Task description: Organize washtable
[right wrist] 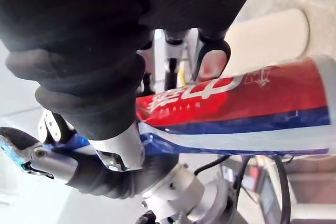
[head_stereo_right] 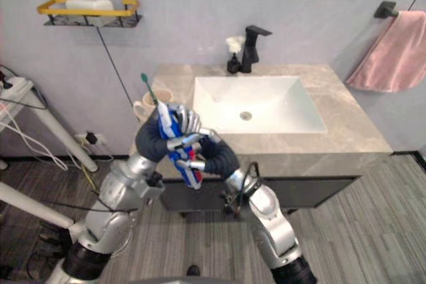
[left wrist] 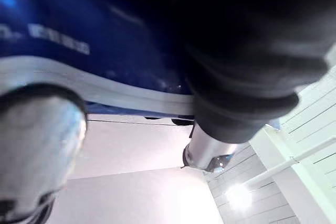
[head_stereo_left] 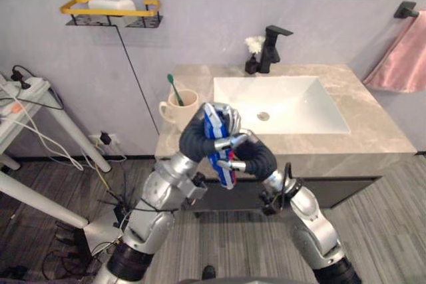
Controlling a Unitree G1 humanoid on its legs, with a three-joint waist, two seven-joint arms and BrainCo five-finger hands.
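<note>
A grey marbled desk is set against a pale wall, with a white sink sunk into it; behind the sink a black faucet is mounted; left of the sink a cream cup with a green toothbrush is stood; right of the sink a pink towel is hung. A blue, red and white toothpaste tube is held before the sink's front left corner; it is clasped by the curled fingers of the left hand, and the right hand is opening.
</note>
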